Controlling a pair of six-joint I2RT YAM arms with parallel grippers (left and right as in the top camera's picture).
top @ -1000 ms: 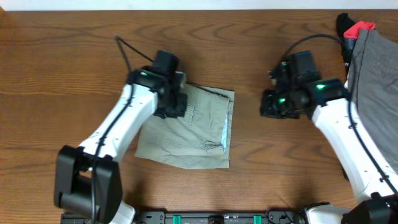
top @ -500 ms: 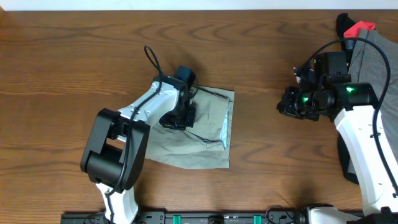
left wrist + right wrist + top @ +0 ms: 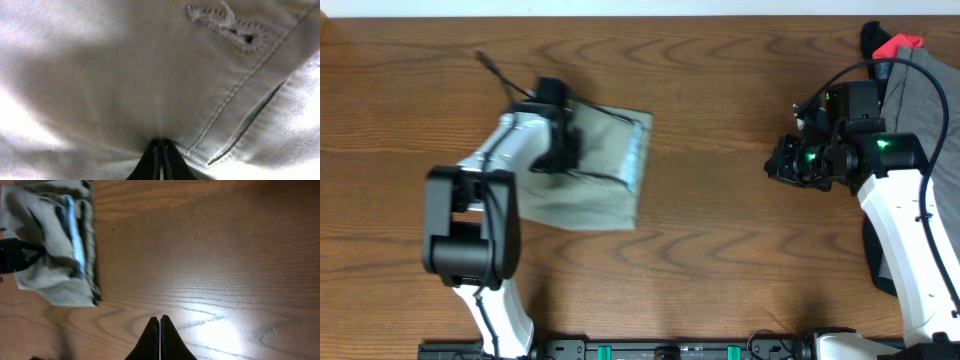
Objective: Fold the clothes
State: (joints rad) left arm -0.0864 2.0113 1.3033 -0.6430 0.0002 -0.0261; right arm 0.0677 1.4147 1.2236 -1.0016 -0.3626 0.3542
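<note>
The khaki shorts (image 3: 595,185) lie folded on the wooden table, left of centre, with the pale blue waistband lining along their right edge. My left gripper (image 3: 560,155) rests on their upper left part. In the left wrist view its fingers (image 3: 161,144) are shut, with the fabric (image 3: 150,75) creased around the tips. My right gripper (image 3: 782,168) is shut and empty, over bare wood well to the right of the shorts. The right wrist view shows its closed tips (image 3: 159,321) and the shorts (image 3: 50,275) far off at the upper left.
A darker grey garment (image 3: 925,120) lies at the right edge of the table. A black and red cloth (image 3: 892,45) sits at the far right corner. The table's far edge runs along the top of the overhead view.
My left gripper has moved left and slightly back, and the folded shorts have moved left with it. The right arm has drawn off to the right and now holds still.
</note>
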